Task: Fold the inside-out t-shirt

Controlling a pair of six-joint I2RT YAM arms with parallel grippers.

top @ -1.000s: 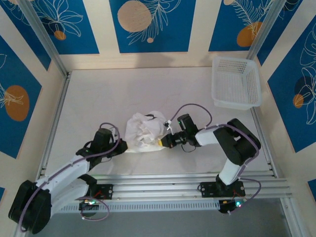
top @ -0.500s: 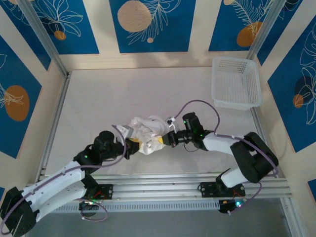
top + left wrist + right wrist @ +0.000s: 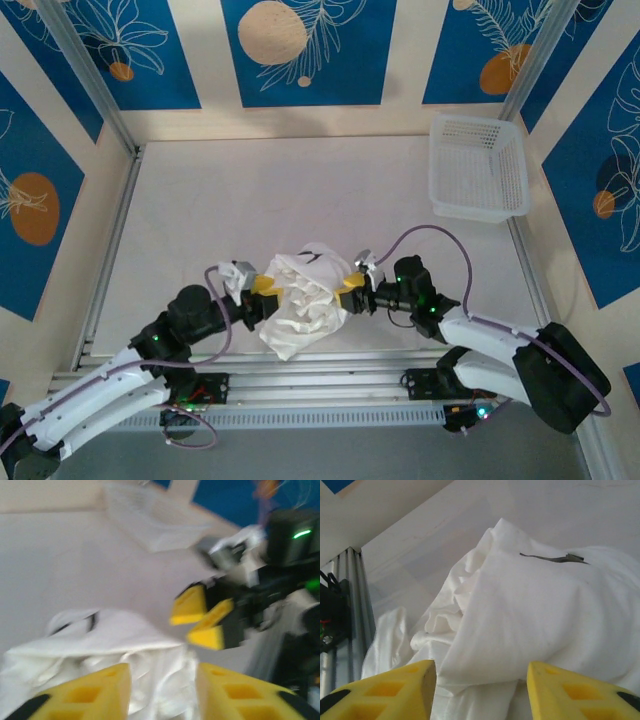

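**Both grippers open at the sides of the bunched t-shirt**

Left gripper (image 3: pixel 266 291) and right gripper (image 3: pixel 348 297) face each other in the top view, one at each side of the t-shirt (image 3: pixel 300 312). In the left wrist view the two yellow fingers (image 3: pixel 95 690) stand clearly apart, and white cloth lies in front of them and below the gap. In the right wrist view the yellow fingers (image 3: pixel 580 692) are also wide apart; a fold of the cloth runs down between them, but neither finger presses on it.

The t-shirt is a crumpled white heap on the table (image 3: pixel 250 190), in the near middle part, between the two grippers. One end of it points toward the metal rails (image 3: pixel 330 362) at the near edge. A small dark mark (image 3: pixel 552 557) shows on its upper fold. The white basket (image 3: pixel 478 168) stands well apart, in the far right corner.
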